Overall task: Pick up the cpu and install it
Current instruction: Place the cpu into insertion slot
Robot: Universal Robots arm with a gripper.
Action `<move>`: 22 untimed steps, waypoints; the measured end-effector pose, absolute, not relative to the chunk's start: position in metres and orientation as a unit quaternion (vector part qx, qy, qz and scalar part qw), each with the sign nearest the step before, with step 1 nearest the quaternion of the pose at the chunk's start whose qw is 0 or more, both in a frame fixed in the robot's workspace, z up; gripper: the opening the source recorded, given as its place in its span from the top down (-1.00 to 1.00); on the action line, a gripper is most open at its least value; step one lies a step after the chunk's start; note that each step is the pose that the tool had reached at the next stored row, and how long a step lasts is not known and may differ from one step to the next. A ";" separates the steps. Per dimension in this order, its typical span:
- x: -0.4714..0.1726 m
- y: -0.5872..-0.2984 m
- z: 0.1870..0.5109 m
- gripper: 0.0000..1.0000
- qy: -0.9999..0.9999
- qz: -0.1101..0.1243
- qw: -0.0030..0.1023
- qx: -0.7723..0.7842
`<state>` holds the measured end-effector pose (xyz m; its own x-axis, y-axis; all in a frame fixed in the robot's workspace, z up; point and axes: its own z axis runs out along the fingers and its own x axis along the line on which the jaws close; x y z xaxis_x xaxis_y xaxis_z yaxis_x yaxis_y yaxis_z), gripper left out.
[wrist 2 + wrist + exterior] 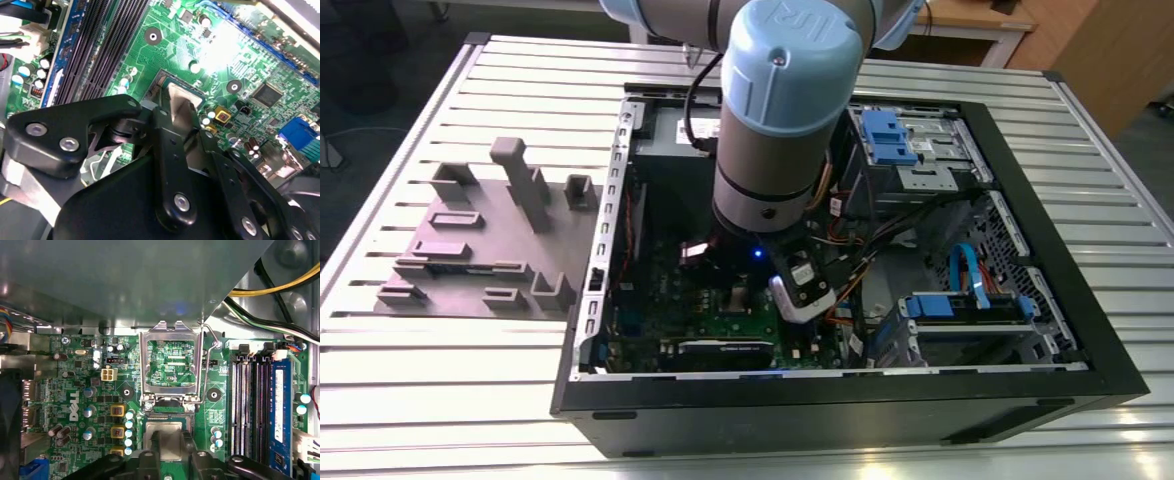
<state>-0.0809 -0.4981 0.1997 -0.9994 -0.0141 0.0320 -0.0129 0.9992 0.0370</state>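
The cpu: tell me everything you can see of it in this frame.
The cpu is a small flat square chip with a silvery, dully reflective metal top, lying face up. It is at the open socket of the green motherboard, next to the hinged metal frame, which stands flipped up. The black gripper is right over it, and its fingers cover part of the top.
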 end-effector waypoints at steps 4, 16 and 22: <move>-0.081 -0.498 0.201 0.16 -1.000 -0.018 0.016 0.007; -0.081 -0.498 0.198 -0.11 -1.000 -0.019 0.016 0.007; -0.083 -0.498 0.196 -0.11 -1.000 -0.019 0.016 0.007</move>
<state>-0.0825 -0.4981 0.1960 -0.9994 -0.0143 0.0320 -0.0131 0.9992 0.0379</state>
